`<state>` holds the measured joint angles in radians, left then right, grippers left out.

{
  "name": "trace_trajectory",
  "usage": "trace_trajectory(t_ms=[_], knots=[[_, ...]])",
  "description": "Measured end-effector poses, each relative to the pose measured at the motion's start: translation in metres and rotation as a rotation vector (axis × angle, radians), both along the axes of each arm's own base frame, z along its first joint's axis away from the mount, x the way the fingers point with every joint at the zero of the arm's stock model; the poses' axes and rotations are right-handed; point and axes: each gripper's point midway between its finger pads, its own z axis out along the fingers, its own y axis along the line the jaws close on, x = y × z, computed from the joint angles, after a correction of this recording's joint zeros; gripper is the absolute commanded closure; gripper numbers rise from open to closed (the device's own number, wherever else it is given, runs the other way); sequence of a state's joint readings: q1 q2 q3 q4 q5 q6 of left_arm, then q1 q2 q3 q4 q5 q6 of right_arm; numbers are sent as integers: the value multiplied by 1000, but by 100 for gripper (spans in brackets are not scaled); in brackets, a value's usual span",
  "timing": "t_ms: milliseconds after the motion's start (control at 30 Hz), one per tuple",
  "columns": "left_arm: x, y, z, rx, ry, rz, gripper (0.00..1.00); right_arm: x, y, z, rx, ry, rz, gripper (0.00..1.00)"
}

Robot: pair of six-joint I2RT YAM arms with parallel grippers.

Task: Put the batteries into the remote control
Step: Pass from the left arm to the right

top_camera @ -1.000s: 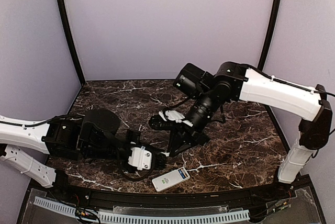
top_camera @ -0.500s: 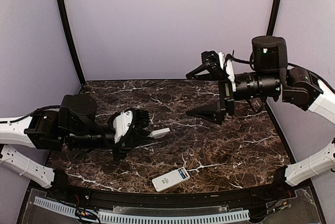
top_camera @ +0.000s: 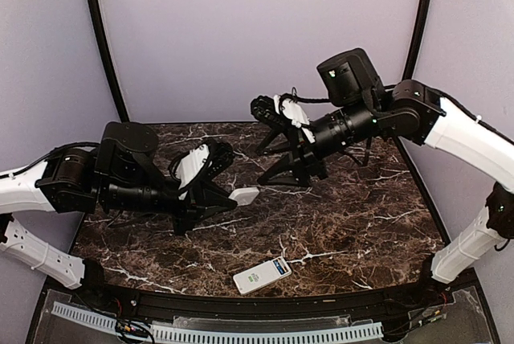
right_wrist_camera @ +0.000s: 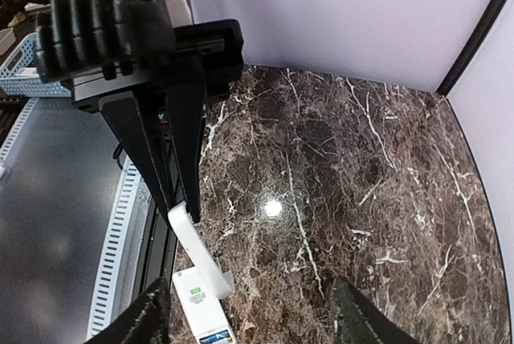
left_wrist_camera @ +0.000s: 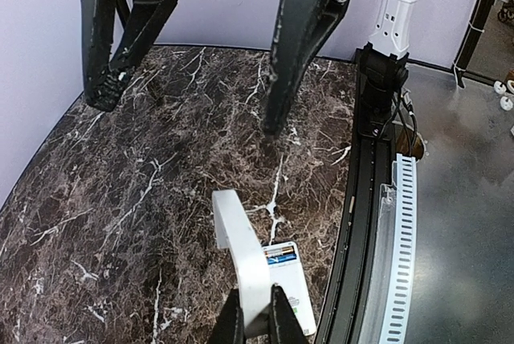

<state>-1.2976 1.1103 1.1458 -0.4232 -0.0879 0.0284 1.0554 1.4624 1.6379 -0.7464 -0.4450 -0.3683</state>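
Observation:
The remote control lies back up on the marble near the front edge, its compartment open with blue batteries in it. My left gripper is shut on a thin white cover plate and holds it in the air above the table. The left wrist view shows the plate between my fingers, above the remote and batteries. My right gripper is open and empty, raised, facing the left one. In the right wrist view the plate hangs over the remote.
The dark marble table has a black raised rim along its front. A white slotted rail runs below that rim. Purple walls close in the back and sides. The right arm's base stands at the table's near edge.
Both grippers have risen higher over the table. The left one has lifted the cover plate up. The right one swung up, then left toward it. The remote has not moved.

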Motion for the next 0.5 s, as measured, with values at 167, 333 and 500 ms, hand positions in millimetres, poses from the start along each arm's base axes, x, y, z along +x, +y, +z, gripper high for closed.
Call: trace_trajectory(t_ms=[167, 333, 500], knots=[[-4, -1, -3, 3, 22, -15, 100, -12, 7, -1, 17, 9, 75, 49], [-3, -1, -3, 2, 27, -12, 100, -16, 20, -22, -21, 64, 124, 53], [-2, -1, -3, 1, 30, -14, 100, -18, 26, -31, -36, 102, 136, 66]])
